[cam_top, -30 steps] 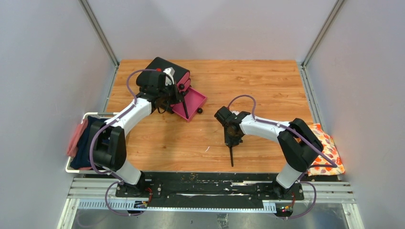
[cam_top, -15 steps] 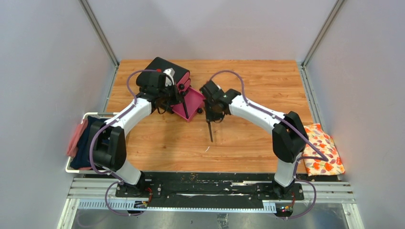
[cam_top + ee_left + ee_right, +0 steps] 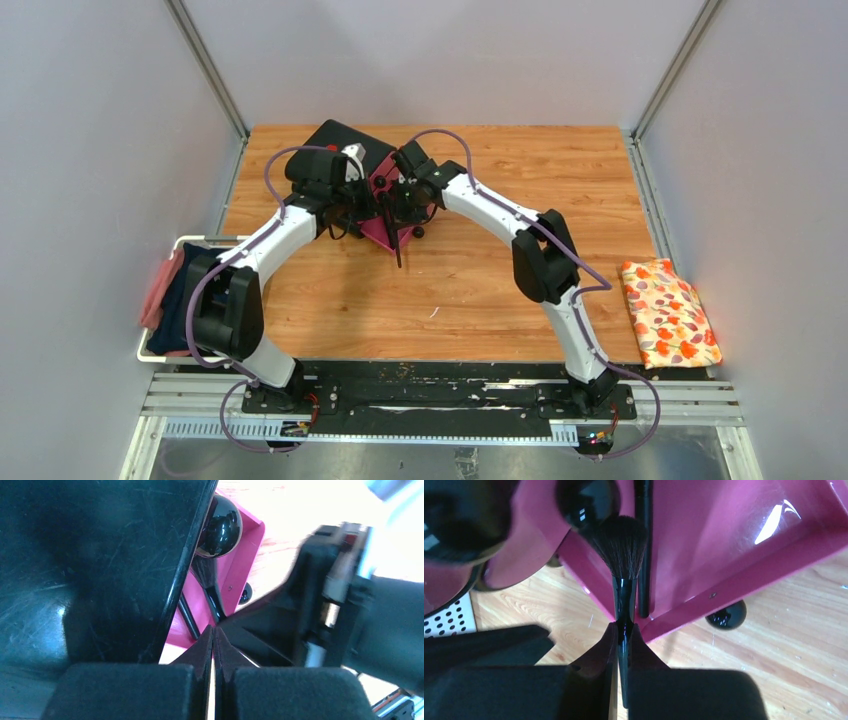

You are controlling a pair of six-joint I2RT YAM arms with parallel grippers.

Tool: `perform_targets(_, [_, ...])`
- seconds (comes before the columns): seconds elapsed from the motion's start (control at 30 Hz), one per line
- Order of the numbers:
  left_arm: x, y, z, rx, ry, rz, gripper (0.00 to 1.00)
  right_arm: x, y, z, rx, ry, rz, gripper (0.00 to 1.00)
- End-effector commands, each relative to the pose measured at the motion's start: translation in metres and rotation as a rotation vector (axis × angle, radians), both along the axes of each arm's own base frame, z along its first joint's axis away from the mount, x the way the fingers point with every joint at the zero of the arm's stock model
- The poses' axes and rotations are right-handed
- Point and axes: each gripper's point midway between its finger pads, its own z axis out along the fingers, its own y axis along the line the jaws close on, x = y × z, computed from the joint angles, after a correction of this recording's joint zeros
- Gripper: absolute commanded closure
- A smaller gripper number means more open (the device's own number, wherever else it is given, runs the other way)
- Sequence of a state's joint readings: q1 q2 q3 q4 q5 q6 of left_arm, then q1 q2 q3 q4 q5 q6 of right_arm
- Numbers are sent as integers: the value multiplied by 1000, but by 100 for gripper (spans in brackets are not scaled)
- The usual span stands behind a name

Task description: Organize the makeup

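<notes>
My right gripper (image 3: 401, 207) (image 3: 622, 630) is shut on a black long-handled brush (image 3: 398, 250) (image 3: 622, 542). The brush's handle hangs over the near corner of the open pink drawer (image 3: 377, 233) (image 3: 734, 540). A second black brush handle (image 3: 642, 555) lies in that drawer. My left gripper (image 3: 366, 200) (image 3: 213, 630) is shut with nothing between its fingers. It sits beside the black box (image 3: 335, 138) (image 3: 100, 555), over the same drawer (image 3: 235, 565). The sponges, case and tube are out of view.
Black round drawer knobs show in the left wrist view (image 3: 220, 525) and on the open drawer's front (image 3: 726, 616) (image 3: 418, 232). An orange floral cloth (image 3: 670, 312) lies at the right table edge. A white basket (image 3: 180, 241) with folded cloths hangs off the left edge.
My right arm has carried the brush from the front middle of the table back and left to the open pink drawer. The left arm has not moved.
</notes>
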State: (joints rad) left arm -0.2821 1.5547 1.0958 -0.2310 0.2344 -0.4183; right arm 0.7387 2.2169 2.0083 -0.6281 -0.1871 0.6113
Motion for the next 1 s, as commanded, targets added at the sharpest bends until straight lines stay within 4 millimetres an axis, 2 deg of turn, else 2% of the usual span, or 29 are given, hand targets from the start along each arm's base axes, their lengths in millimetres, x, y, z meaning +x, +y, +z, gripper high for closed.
perform_targets(0.0, [1,9,7,21,-16,22,100,13,10,8,69,33,-16,100])
perform_targets(0.13, [0,10,8,21,-21,24,100,25,14,9,90,32,-44,100])
perform_targets(0.33, [0,9,10,14,-24,24,100,37,11,-4,101,130,-120,100])
perform_targets(0.5, [-1,10,11,14,-26,25,100,40,11,-20,88,173,-151,100])
perform_targets(0.73, [-3,10,14,11,-32,23,100,46,-2,-46,63,243,-197,100])
perform_targets(0.83, [-2,10,14,10,-32,24,100,48,-1,-49,75,255,-195,100])
perform_targets(0.97, [-2,7,13,-1,-27,16,100,60,4,-41,109,235,-201,100])
